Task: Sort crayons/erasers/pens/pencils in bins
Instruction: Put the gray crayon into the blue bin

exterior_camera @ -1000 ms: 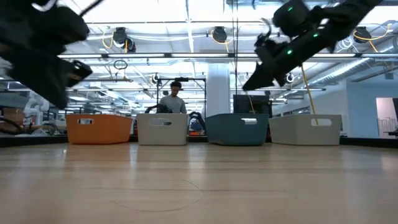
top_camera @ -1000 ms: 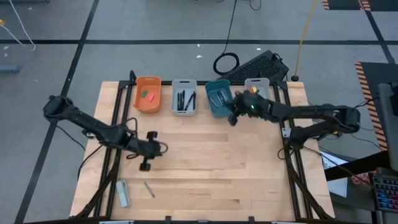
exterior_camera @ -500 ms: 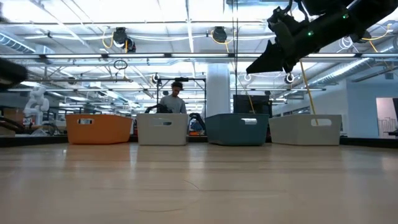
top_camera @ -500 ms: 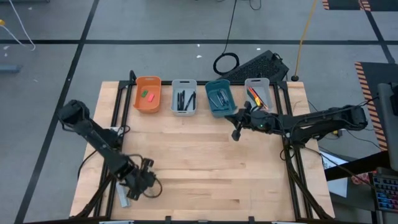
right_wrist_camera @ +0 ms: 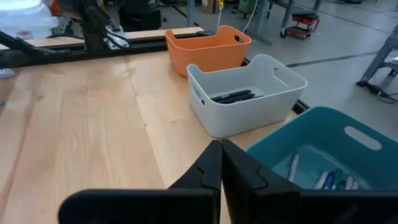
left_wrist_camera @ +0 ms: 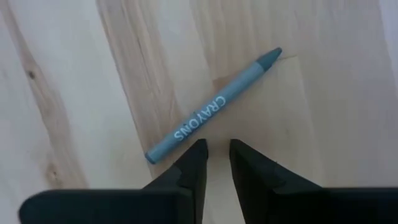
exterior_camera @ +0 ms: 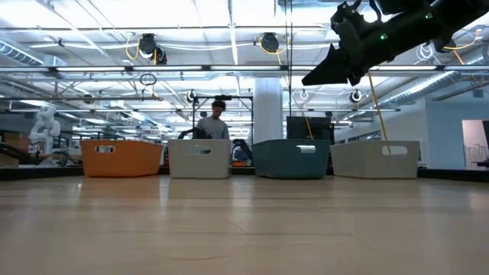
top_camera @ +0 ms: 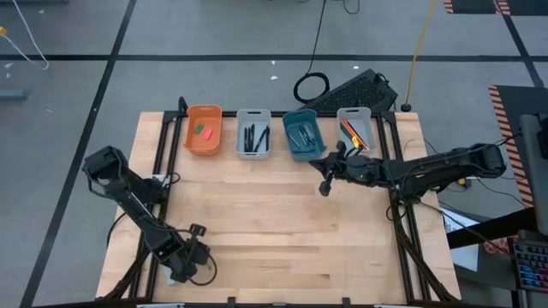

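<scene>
A grey-blue crayon [left_wrist_camera: 214, 107] lies flat on the wood near the table's front left. My left gripper [left_wrist_camera: 215, 155] hangs just short of it, fingers pointing down with a narrow gap and nothing between them; in the high view this gripper [top_camera: 184, 257] hides the crayon. My right gripper [top_camera: 324, 184] hovers shut and empty in front of the teal bin [top_camera: 301, 134]. The orange bin [top_camera: 204, 128] holds a green eraser [top_camera: 199, 128] and a pink-red eraser [top_camera: 205, 134]. Two grey-white bins [top_camera: 253, 133] [top_camera: 354, 127] complete the row.
The bins stand in a row along the far edge. Dark pens lie in the left grey-white bin [right_wrist_camera: 245, 93], and red and orange sticks in the right one. A pale flat object [top_camera: 170, 275] lies beside my left gripper. A person [exterior_camera: 216, 122] stands beyond the table.
My left gripper has gone toward the table's near edge and a little left, coming down over the crayon. My right gripper has drawn back from the teal bin toward the near edge and risen a little, then held still.
</scene>
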Available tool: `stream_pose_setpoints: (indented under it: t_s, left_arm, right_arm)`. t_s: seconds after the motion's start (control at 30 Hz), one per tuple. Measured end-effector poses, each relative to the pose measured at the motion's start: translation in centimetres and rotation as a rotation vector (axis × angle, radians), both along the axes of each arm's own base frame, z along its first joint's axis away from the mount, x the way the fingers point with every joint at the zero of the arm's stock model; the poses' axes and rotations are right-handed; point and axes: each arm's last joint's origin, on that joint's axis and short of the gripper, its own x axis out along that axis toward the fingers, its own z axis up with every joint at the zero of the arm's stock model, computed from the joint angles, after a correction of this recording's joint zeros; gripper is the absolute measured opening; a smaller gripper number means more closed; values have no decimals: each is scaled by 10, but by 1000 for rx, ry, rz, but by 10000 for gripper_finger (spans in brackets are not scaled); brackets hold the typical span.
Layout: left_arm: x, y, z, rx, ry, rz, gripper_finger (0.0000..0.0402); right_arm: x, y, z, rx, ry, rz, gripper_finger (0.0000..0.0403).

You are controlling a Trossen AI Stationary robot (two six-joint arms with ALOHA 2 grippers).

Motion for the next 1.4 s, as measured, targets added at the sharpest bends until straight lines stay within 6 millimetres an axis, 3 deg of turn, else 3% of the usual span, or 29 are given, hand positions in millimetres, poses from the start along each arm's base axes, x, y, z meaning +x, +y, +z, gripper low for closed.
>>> stream_pose_setpoints:
  t_s: [0.3,0.47,0.57,0.7,0.83,0.93,1.07,1.23,1.4]
  left_arm:
    - [17,9,3,90,-126,45,32]
    - [28,12,6,54,-117,23,4]
    - [34,14,9,-21,-61,53,20]
    - [40,18,11,-125,25,234,70]
    - [42,13,16,-137,-11,261,115]
    - [41,11,16,-90,-76,242,124]
    - [41,12,15,-47,-145,251,96]
    - [50,13,15,-73,-240,225,16]
    - [53,19,9,-82,-265,217,8]
  right_arm:
    - [0,0,1,-10,-5,4,0]
    - [0,0,1,-11,-4,4,0]
    - [0,0,1,-9,-5,3,0]
    - [0,0,1,-8,-5,3,0]
    - [1,5,-1,6,4,68,0]
    - [5,14,-7,-12,38,117,0]
    - [12,27,-15,-41,56,189,0]
    - [23,48,-31,-21,80,355,0]
    - [37,70,-46,26,134,495,0]
